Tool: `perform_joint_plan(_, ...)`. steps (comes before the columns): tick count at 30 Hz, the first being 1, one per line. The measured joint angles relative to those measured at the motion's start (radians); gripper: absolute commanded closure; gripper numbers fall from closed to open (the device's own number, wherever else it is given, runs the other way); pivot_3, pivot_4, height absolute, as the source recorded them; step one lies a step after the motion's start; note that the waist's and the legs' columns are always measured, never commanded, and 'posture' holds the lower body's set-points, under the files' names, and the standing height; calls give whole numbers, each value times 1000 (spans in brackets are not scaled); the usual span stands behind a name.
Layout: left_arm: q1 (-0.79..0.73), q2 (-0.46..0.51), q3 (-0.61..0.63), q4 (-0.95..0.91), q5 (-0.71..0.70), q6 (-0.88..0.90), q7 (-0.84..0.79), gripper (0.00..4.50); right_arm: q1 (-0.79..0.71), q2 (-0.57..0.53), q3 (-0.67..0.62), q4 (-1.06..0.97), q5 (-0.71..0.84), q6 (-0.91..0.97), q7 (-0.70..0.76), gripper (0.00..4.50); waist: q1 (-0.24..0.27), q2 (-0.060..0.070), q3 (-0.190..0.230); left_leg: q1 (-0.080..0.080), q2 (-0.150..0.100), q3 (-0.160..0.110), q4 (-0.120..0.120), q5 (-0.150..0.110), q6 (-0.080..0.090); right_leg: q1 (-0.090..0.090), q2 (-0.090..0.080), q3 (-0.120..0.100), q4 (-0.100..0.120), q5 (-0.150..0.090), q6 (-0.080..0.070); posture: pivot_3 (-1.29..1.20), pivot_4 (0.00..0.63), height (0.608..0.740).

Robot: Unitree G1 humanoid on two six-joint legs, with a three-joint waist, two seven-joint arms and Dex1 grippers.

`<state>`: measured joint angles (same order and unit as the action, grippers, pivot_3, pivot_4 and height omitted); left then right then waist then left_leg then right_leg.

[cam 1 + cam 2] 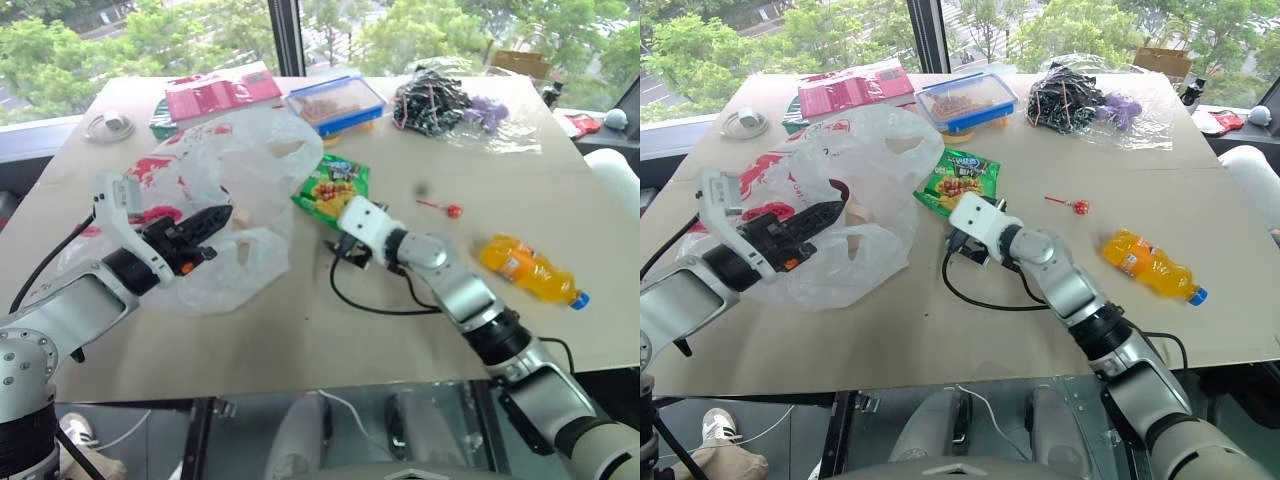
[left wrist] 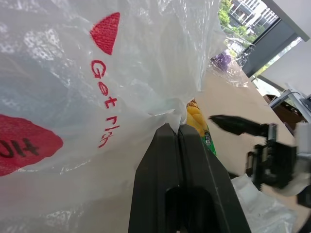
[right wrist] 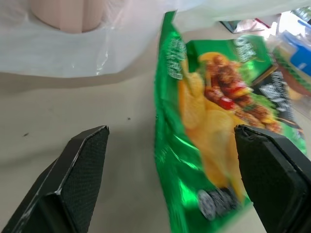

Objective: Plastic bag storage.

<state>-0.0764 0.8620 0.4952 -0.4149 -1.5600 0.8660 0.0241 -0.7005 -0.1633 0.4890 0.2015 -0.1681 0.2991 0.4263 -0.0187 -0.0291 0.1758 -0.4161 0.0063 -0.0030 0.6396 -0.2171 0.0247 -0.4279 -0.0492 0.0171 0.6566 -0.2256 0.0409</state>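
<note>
The plastic bag (image 1: 225, 205) is spread on the table's (image 1: 300, 340) left half, a fold of it pinched in the closed left gripper (image 2: 178, 128). The right gripper (image 3: 170, 160), jaws wide and empty, is held low beside the green snack packet (image 3: 214, 121); the bag's near edge is seen just beyond it. The right fingers are hidden behind the wrist in the head views
</note>
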Motion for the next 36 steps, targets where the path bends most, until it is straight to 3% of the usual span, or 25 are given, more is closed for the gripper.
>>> perform_joint_plan(2, 0, 0, -1, -1, 0, 0, 3, 4500, -16, 23, 6, 77, -41, -48, -42, 326, 2, 0, 0, 0, 0, 0, 0, 0, 0, 0, 0, 0, 0, 0, 0, 0, 150, 740)
perform_joint_plan(5, -1, 0, -1, -2, -1, 0, 7, 4500, -47, 51, 14, 219, -107, -119, -128, 1130, 4, 0, 0, 0, 0, -1, 0, 1, -1, 0, 0, -1, 0, 0, 0, 0, 150, 740)
perform_joint_plan(12, -7, 1, 2, -2, -2, 0, 20, 4500, -56, -16, 3, 277, -213, -222, -218, 4472, 3, 0, 0, 0, 0, -2, 0, 0, 0, 0, 0, -1, 0, 0, 0, 0, 150, 740)
perform_joint_plan(18, -32, 0, -3, 9, -1, 0, 24, 4500, 71, -225, -27, 56, -228, -341, -124, 4472, 7, 0, 0, 0, -1, -2, 0, 0, 0, 1, -1, -1, 0, 0, 0, 0, 150, 740)
perform_joint_plan(22, -64, -1, -17, 39, 0, 2, 22, 4500, 182, -368, -114, -160, -76, -395, 60, 4472, 4, 0, 0, 0, 0, -1, 0, 0, 0, 1, 0, -1, 1, 0, 0, 0, 150, 740)
perform_joint_plan(28, -107, 1, -39, 78, 3, 22, 0, 4500, 255, -401, -296, -570, 382, -184, 282, 4472, 2, 0, 0, 2, 3, -2, 2, 0, 0, 3, 2, -1, 1, 0, 0, 0, 150, 740)
perform_joint_plan(36, -150, 35, -34, 125, -16, 67, -31, 4500, 270, -396, -357, -694, 736, 116, 354, 4472, 12, 0, 0, 1, 2, -4, 5, 0, 1, 5, 1, -3, 0, 0, 0, 0, 150, 740)
